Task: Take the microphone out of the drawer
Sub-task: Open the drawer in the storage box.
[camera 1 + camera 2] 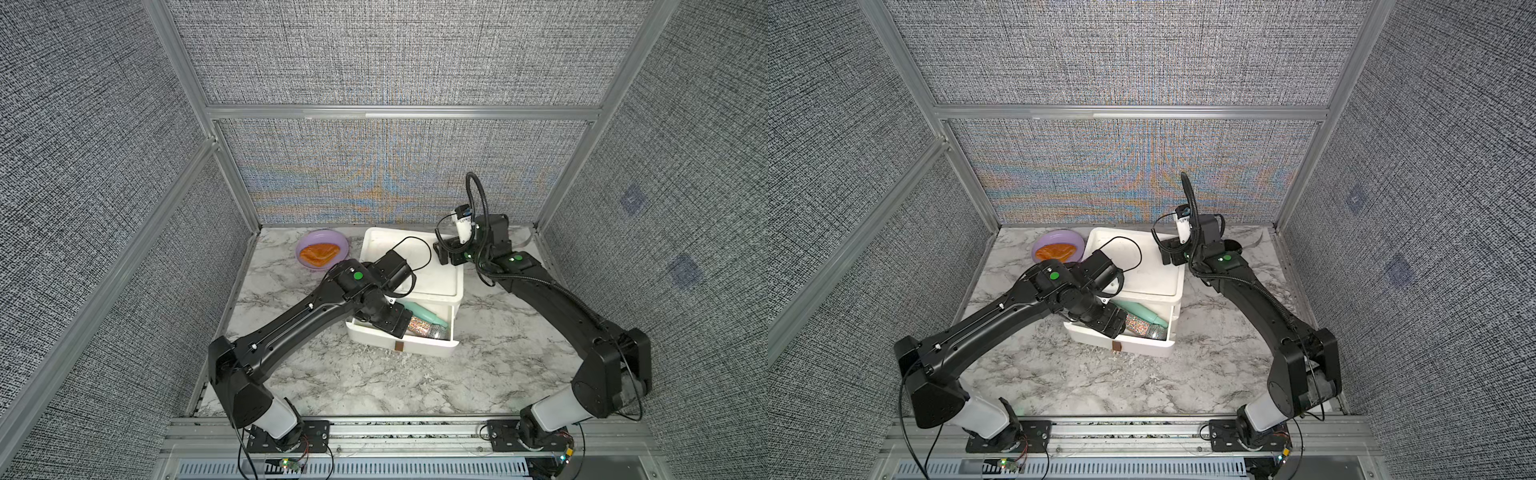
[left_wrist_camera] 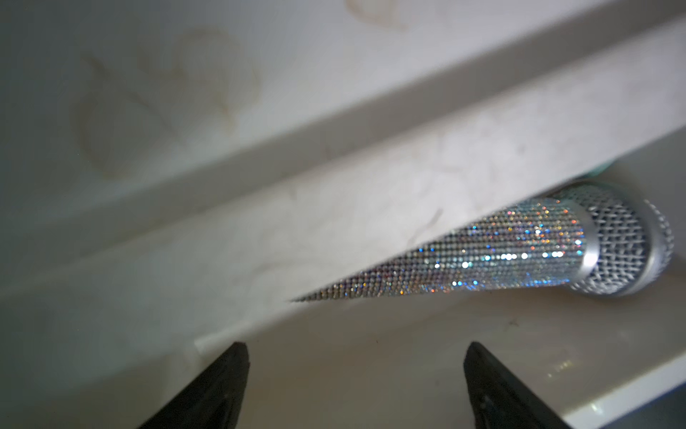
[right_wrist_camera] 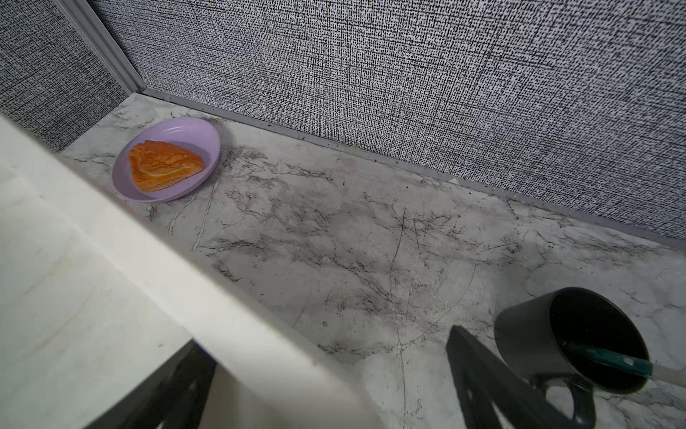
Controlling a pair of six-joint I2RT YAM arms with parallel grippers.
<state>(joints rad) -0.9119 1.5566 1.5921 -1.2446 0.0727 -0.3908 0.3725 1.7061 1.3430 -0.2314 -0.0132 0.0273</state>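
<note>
The microphone [image 1: 420,326] has a glittery body and a silver mesh head. It lies in the open white drawer [image 1: 415,347] next to a teal bottle [image 1: 424,311]; both top views show it [image 1: 1138,327]. My left gripper [image 1: 401,328] reaches down into the drawer's left part, at the microphone's handle end. In the left wrist view the left gripper [image 2: 356,371] is open and holds nothing, and a white edge hides part of the microphone [image 2: 519,252]. My right gripper [image 1: 446,253] is open, its fingers astride the cabinet's [image 1: 432,270] back right edge [image 3: 260,334].
A purple plate [image 1: 320,237] with an orange pastry [image 1: 318,253] sits at the back left, to the left of the cabinet. A black cup [image 3: 527,327] holding a teal-handled tool stands on the marble table [image 1: 374,386] close to the right gripper. My left arm's black cable loops over the cabinet top.
</note>
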